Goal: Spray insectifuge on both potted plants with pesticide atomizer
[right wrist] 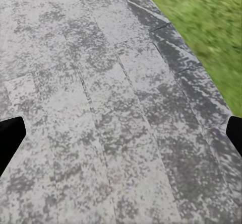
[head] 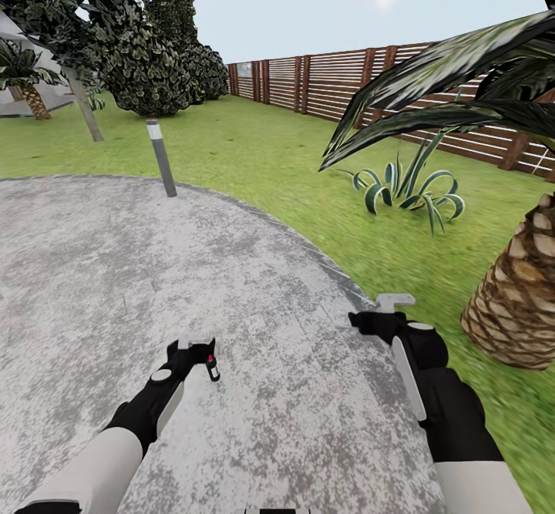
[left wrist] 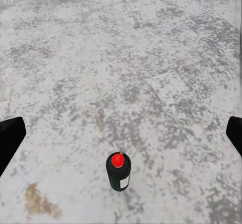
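Your left tool [head: 194, 342] hung low over the pale stone paving [head: 116, 267], its fingers [left wrist: 10, 138] spread wide apart at the two edges of the left wrist view. The pesticide atomizer [head: 211, 366] stood upright on the paving just beside that tool, unheld; from the wrist it [left wrist: 119, 171] showed a dark body, pale label and red top, sitting between the open fingers. Your right tool [head: 395, 300] hovered near the paving's curved edge, fingers likewise well apart. Beyond lay the lawn [head: 262, 152] of the garden, a grey bollard [head: 161, 156] at the paving's far rim, a spiky striped plant [head: 408, 190], a palm trunk [head: 516, 298], dark bushes [head: 154, 59] and the slatted wooden fence [head: 331, 82].
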`<state>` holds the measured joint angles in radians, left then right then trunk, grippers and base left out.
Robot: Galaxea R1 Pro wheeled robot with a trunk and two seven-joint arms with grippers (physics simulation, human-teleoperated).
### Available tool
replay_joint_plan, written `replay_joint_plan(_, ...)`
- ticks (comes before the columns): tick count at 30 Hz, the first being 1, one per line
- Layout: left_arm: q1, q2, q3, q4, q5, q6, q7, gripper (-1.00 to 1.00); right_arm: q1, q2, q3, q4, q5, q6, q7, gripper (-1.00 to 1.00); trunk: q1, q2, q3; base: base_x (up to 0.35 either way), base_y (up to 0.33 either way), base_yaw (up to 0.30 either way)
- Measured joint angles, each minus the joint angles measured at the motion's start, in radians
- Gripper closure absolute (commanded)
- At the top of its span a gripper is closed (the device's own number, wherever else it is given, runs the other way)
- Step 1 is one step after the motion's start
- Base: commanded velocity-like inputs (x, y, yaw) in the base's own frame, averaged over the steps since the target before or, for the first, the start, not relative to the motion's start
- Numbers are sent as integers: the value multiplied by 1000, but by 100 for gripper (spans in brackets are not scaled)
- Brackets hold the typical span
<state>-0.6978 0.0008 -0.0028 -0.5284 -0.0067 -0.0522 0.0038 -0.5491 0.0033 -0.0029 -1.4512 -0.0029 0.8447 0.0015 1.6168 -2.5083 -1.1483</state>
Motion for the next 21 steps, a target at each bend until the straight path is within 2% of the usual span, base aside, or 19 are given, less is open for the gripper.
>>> replay_joint_plan(6,1,-3,-1,1,-1,-39,0,-100,-1,2,4,-3,0,0,0,-100,0,0,0,0,0,0)
replay_joint_plan(21,1,-3,4,2,0,-44,0,-100,0,2,4,1,-1,1,0,-100,0,0,-7,0,0,0)
